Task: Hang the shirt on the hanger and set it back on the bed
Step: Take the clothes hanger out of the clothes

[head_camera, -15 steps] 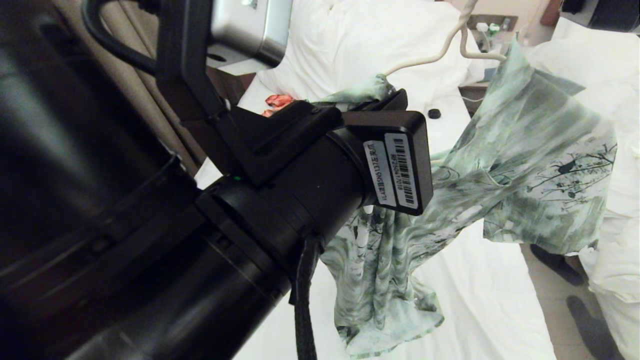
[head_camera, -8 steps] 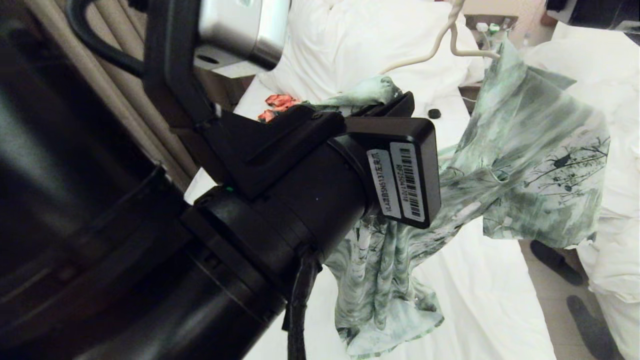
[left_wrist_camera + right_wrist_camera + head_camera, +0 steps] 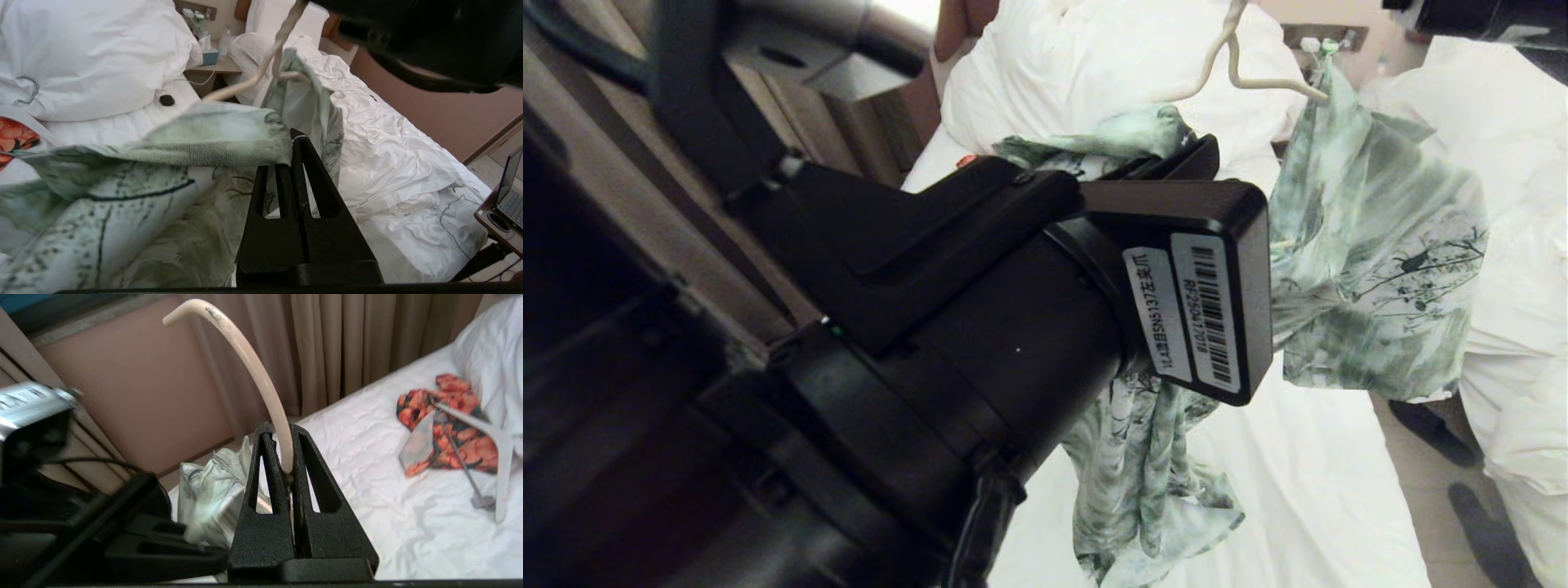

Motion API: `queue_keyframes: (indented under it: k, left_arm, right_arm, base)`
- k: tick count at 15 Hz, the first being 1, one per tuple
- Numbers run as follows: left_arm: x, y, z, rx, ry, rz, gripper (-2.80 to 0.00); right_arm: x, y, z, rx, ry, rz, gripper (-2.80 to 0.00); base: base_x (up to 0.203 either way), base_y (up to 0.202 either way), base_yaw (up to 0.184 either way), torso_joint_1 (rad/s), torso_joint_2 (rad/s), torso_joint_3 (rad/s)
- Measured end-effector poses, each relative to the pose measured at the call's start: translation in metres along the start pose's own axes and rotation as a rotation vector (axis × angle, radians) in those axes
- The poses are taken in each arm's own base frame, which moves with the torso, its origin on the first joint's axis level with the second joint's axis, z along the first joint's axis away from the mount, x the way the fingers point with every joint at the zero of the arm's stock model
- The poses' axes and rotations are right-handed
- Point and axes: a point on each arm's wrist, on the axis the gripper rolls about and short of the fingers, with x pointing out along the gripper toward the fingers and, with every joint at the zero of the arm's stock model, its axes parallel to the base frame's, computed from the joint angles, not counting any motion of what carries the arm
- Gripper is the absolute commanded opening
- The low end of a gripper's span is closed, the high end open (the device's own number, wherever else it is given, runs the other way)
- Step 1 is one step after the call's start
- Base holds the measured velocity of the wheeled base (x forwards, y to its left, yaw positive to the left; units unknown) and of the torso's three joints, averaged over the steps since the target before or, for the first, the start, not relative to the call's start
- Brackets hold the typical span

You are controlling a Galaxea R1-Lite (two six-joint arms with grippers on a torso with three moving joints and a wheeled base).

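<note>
Left gripper [image 3: 291,141], clamped on a fold of the shirt [image 3: 1372,245], soft and limp, draping below and beside; best pinched at collar or shoulder seam. Right gripper [image 3: 284,467], closed on the hook of the hanger [image 3: 253,363], stiff, light, thin, rising above; both aloft over the bed [image 3: 1307,482].
</note>
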Motion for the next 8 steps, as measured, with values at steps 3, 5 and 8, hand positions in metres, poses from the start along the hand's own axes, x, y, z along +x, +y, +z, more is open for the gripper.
queue_keyframes:
  k: [3,5,8]
  left_arm:
    - [0.003,0.001,-0.004,0.008,0.009,0.006,-2.8]
    - [0.006,0.002,-0.008,0.016,0.018,0.015,-2.8]
    - [0.008,0.002,-0.012,0.022,0.027,0.017,0.0]
  right_arm:
    - [0.0,0.0,0.001,-0.001,-0.003,-0.002,-2.8]
    - [0.0,0.0,0.001,0.0,-0.003,-0.001,-2.8]
    - [0.0,0.0,0.0,0.001,0.0,0.0,-2.8]
  base:
    - [0.0,0.0,0.0,0.0,0.0,0.0]
    - [0.0,0.0,0.0,0.0,0.0,0.0]
    - [0.0,0.0,0.0,0.0,0.0,0.0]
